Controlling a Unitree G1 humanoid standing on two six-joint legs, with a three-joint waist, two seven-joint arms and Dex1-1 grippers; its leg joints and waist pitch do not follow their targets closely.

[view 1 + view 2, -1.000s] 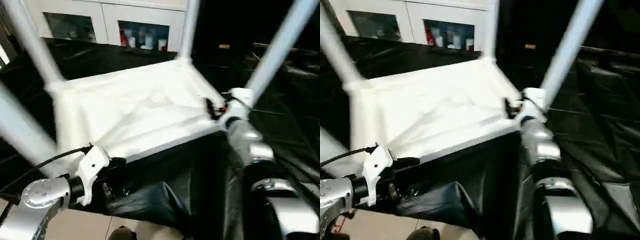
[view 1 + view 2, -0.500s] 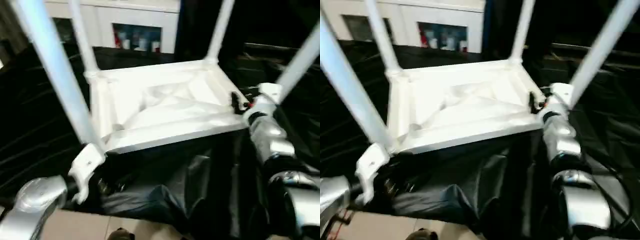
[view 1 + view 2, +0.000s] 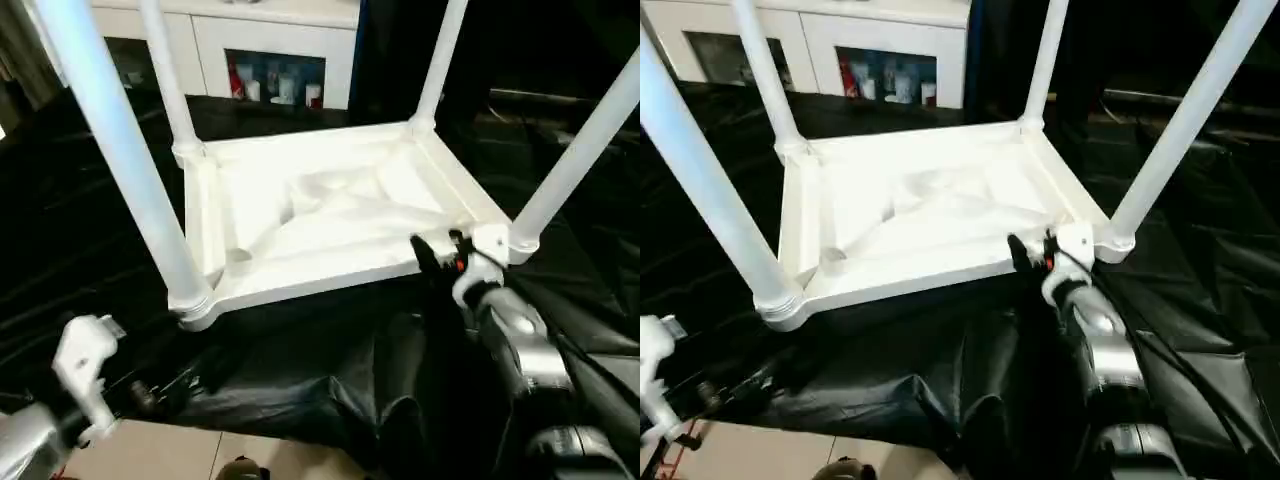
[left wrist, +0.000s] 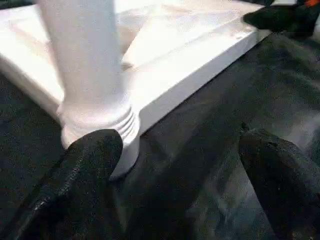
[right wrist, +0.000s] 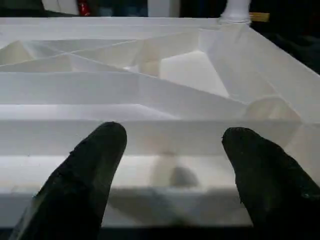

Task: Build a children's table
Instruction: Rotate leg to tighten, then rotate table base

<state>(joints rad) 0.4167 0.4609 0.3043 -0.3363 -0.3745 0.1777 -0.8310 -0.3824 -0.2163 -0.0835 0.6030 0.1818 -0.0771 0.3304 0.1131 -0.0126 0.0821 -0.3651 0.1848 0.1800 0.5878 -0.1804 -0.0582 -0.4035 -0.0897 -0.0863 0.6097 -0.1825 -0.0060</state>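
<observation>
Tabletop upside down w/ 4 legs up.

Dim surroundings, overexposed white plastic (glare)

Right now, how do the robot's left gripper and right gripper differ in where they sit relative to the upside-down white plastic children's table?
The left gripper hangs off the upside-down white plastic children's table, fingers over the black cloth beside the near-left white tubular leg; the right gripper faces the near rim by the near-right leg, fingers spread along the rim. The left sits higher and nearer the work table's edge. Both are open and hold nothing.
</observation>
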